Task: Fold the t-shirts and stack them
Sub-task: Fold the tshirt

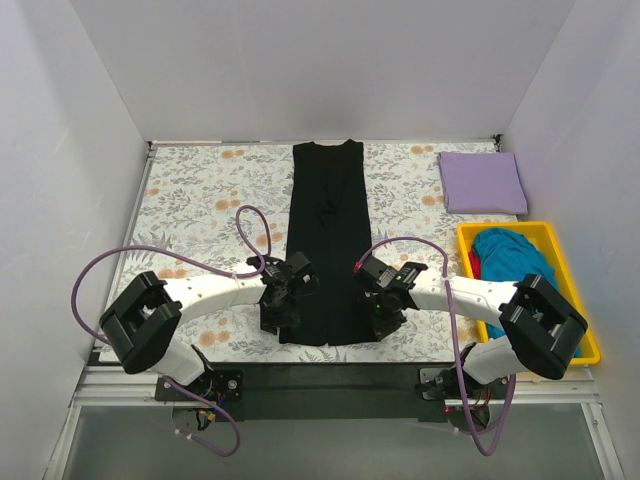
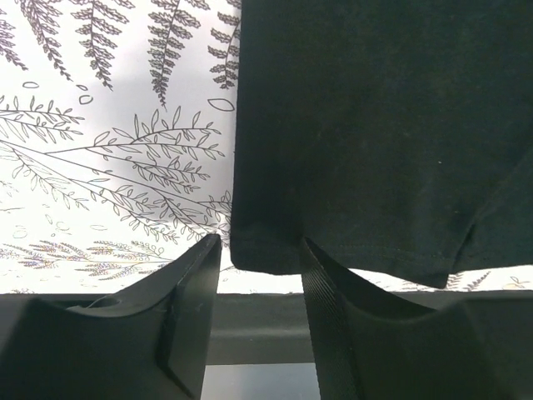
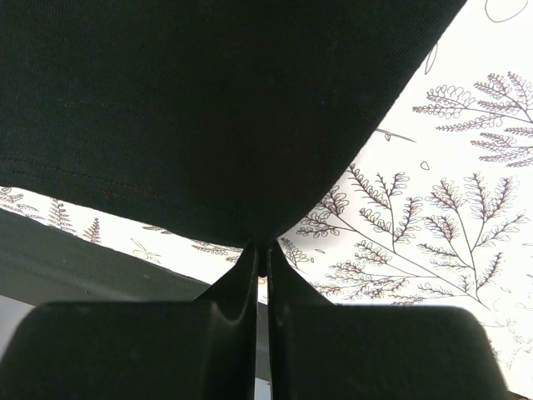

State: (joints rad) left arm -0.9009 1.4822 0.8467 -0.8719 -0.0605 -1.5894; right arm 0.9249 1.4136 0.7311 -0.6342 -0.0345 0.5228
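Bright, even overhead light, with only faint soft shadows. In the left wrist view the floral cloth (image 2: 108, 167) left of the left tool (image 2: 259, 243) glares nearly white, the black t-shirt (image 2: 375, 125) ahead of it shows faint weave, and its near fingers (image 2: 187, 317) look dark and slightly soft.

Left arm (image 1: 215, 293) and right arm (image 1: 470, 295): white link shells, blocky black joint housings. A purple cable (image 1: 150, 250) loops along each, from the black base plates (image 1: 205, 385). Left tool (image 2: 260, 250) and right tool (image 3: 260, 250): matte black, wedge-shaped fingers (image 2: 333, 308), inner faces finely ribbed.
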